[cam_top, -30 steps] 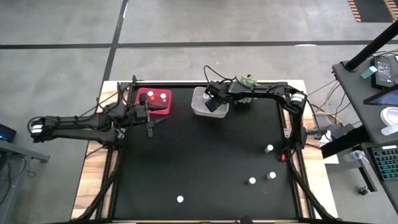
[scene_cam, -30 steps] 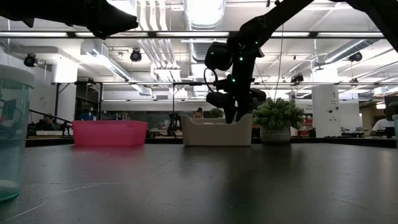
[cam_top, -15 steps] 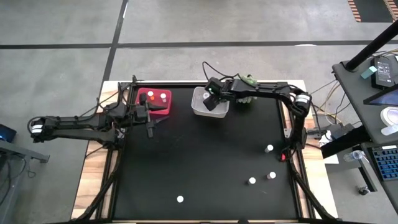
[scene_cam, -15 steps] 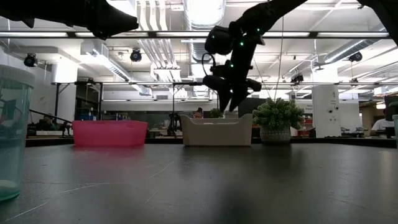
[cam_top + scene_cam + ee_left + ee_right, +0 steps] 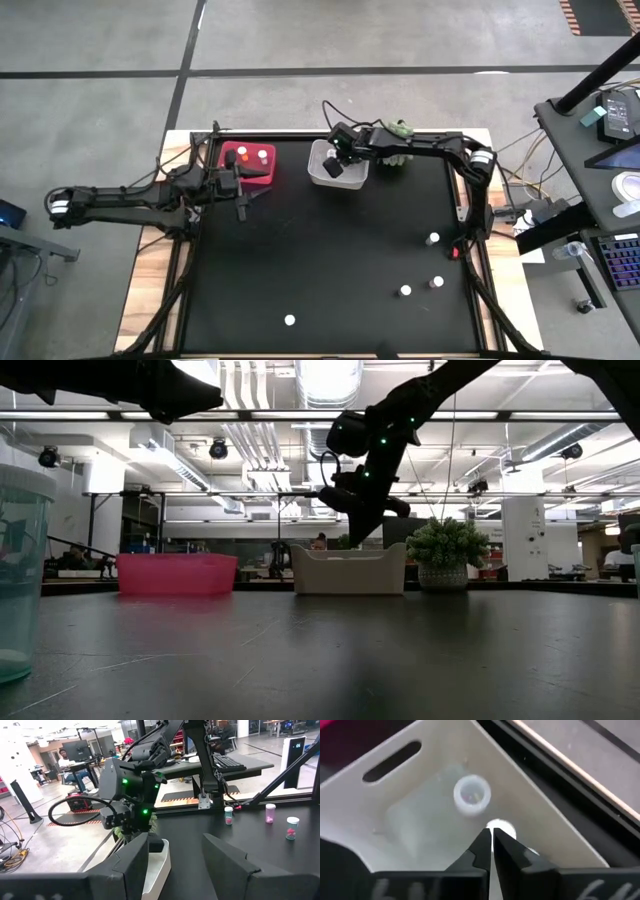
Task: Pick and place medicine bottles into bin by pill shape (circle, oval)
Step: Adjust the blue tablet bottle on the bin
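Observation:
My right gripper (image 5: 491, 844) hangs shut and empty over the white bin (image 5: 322, 170), its fingertips above the rim (image 5: 361, 528). Three white-capped medicine bottles stand on the bin's floor; one (image 5: 472, 795) is in plain view, the others sit partly behind my fingers. The red bin (image 5: 232, 172) holds more bottles (image 5: 253, 156). Several bottles stand loose on the black table (image 5: 432, 239) (image 5: 405, 291) (image 5: 289, 321). My left gripper (image 5: 240, 203) waits open and empty beside the red bin's near right corner.
A small green plant (image 5: 400, 130) stands just right of the white bin at the table's far edge. A teal bottle (image 5: 20, 570) stands close to the low camera. In the left wrist view, three bottles (image 5: 270, 812) show beyond the white bin (image 5: 156, 865).
My right gripper has risen out of the white bin, tipped a little, and shut its fingers on nothing. The bottles in the bin stay where they were.

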